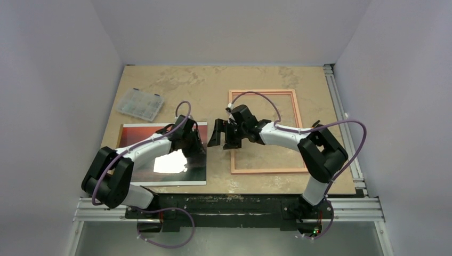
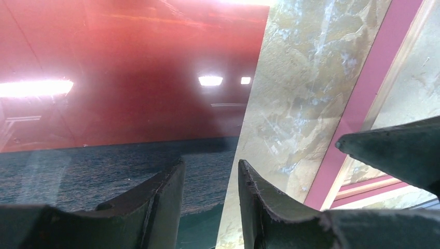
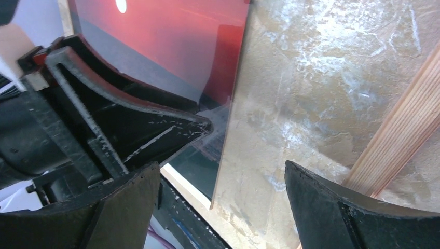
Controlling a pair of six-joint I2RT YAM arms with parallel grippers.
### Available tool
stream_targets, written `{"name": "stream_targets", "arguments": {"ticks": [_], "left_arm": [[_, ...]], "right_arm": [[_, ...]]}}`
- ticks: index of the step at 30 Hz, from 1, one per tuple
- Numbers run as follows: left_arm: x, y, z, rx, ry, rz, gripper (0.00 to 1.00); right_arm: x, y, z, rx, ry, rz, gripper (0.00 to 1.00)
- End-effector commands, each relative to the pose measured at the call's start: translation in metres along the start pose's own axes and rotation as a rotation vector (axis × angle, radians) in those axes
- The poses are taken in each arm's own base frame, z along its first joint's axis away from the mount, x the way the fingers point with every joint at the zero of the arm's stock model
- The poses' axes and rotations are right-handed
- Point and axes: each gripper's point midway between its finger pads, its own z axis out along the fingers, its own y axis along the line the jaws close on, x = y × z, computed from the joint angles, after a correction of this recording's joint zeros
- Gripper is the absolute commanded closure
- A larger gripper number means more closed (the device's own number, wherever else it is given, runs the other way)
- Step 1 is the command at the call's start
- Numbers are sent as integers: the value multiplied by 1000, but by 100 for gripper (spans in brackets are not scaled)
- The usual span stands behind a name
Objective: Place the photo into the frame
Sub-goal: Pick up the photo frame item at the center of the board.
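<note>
The photo (image 1: 181,173) is seen lying flat and face up at the lower left of the counter (image 1: 213,85), with its long axis running left to right in the overhead view. The frame (image 1: 269,171) lies to its right and appears to have its long axis running up and down, so a quarter turn is probably needed before insertion. A strip of bare counter is left between the photo's right edge and the frame's left rail. The left pincer (image 1: 196,143) is the nearer one and is placed right at that right edge. Its jaws are shown narrowly parted in its wrist view, with the edge between them and nothing clamped. The right pincer (image 1: 224,134) is held over the strip with its jaws spread wide and nothing between them. The glossy sheet lies low on the marbled surface, so lifting its edge is judged to be difficult. A clear organiser box (image 1: 139,104) sits at the upper left, well apart from the path.
</note>
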Motion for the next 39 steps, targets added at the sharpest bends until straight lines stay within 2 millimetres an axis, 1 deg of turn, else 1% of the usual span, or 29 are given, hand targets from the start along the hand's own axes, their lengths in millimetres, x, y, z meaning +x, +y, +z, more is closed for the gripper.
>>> {"name": "stream_targets", "arguments": {"ticks": [1, 4, 7, 9, 11, 13, 17, 19, 23, 28, 33, 37, 39], "left_arm": [[26, 15, 0, -40, 71, -15, 59], [19, 20, -19, -69, 17, -2, 58], [9, 25, -43, -94, -57, 17, 57], [6, 31, -55, -116, -89, 30, 57], [7, 38, -63, -138, -97, 39, 57], [12, 46, -66, -167, -91, 45, 58], [22, 63, -63, -226, -67, 34, 62], [27, 70, -58, -249, -51, 27, 68], [37, 73, -46, -250, -11, 12, 77], [44, 77, -35, -260, 23, -1, 85], [48, 81, -31, -271, 39, -2, 88], [49, 81, -31, -267, 36, -5, 89], [49, 81, -31, -265, 33, -4, 89]], "right_arm": [[-4, 4, 5, -14, -7, 4, 12], [-5, 0, 5, 13, -13, -6, 12], [-8, -4, 4, 42, -22, -13, 12], [-10, -5, 4, 56, -25, -19, 13], [-11, -6, 5, 73, -27, -26, 13], [-10, -7, 7, 92, -23, -35, 13], [-7, -11, 12, 120, -10, -36, 12], [-4, -14, 16, 142, 4, -36, 12], [-1, -20, 21, 174, 18, -41, 11], [4, -29, 28, 202, 34, -33, 11], [13, -37, 34, 196, 58, -20, 10], [22, -34, 41, 141, 81, -1, 10], [26, -36, 44, 128, 91, 6, 9]]}}
